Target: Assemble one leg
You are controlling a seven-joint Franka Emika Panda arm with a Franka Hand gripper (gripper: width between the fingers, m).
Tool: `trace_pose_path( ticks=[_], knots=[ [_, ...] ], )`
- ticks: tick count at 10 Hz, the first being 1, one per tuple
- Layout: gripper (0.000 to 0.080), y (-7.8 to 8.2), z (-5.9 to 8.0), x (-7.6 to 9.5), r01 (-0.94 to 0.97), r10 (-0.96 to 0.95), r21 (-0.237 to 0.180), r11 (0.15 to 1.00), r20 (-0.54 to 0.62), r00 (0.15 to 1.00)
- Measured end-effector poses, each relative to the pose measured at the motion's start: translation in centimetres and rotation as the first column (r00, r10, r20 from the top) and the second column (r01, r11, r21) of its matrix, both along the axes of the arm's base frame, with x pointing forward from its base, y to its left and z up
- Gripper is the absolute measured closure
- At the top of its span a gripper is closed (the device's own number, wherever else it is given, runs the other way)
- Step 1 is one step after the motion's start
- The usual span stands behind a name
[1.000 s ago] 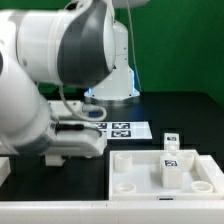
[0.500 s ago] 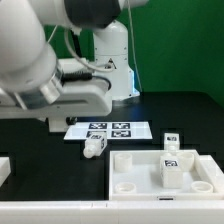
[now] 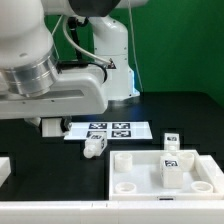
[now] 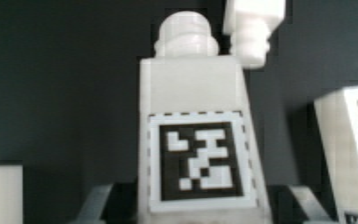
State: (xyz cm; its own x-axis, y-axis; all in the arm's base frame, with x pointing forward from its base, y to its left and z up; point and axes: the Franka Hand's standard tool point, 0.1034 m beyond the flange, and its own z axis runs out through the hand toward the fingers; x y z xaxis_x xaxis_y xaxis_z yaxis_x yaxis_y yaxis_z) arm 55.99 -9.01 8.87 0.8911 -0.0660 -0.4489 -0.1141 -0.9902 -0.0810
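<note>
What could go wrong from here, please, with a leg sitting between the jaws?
1. The held leg seems gripped only near its tagged end, with most of it sticking out past the jaws. It might tilt or slip when moved.
2. A loose leg lies by the marker board, just below the arm. A low sweep could knock it away.

Leg (image 4: 194, 110): white post seen close, a black-and-white tag (image 4: 199, 160) on its facing side and a rounded peg (image 4: 188, 38) at its far end.
Jaws: grey tips flank the leg's near end; contact unclear.
White part (image 4: 258, 25): just beyond the peg, blurred.
Counter (image 4: 51, 80): black.
</note>
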Motion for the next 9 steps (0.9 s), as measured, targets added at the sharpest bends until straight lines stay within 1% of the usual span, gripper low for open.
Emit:
trace_pose_path(
  ticks=[1,2,3,4,5,8,9],
  knots=[
    [0.0517,0.9,0.6,-0.3,0.045,-0.045,0.01,0.999,0.004,0.999],
    [0.0517,2.2,1.1,0.2,0.089,-0.09,0.019,0.996,0.077,0.993],
    [0.0517,3.5,1.7,0.0,0.137,-0.137,0.012,0.991,0.136,0.981],
    [0.0517,4.3,2.3,-0.1,0.122,-0.121,0.007,0.992,0.184,0.975],
    [0.0517,3.9,2.1,0.6,0.126,-0.119,-0.009,0.992,0.277,0.953],
    [0.0517,3.6,1.9,1.2,0.146,-0.102,-0.054,0.988,0.487,0.867],
    [0.0517,4.7,1.8,1.1,0.133,-0.09,-0.053,0.99,0.494,0.865]
  ],
)
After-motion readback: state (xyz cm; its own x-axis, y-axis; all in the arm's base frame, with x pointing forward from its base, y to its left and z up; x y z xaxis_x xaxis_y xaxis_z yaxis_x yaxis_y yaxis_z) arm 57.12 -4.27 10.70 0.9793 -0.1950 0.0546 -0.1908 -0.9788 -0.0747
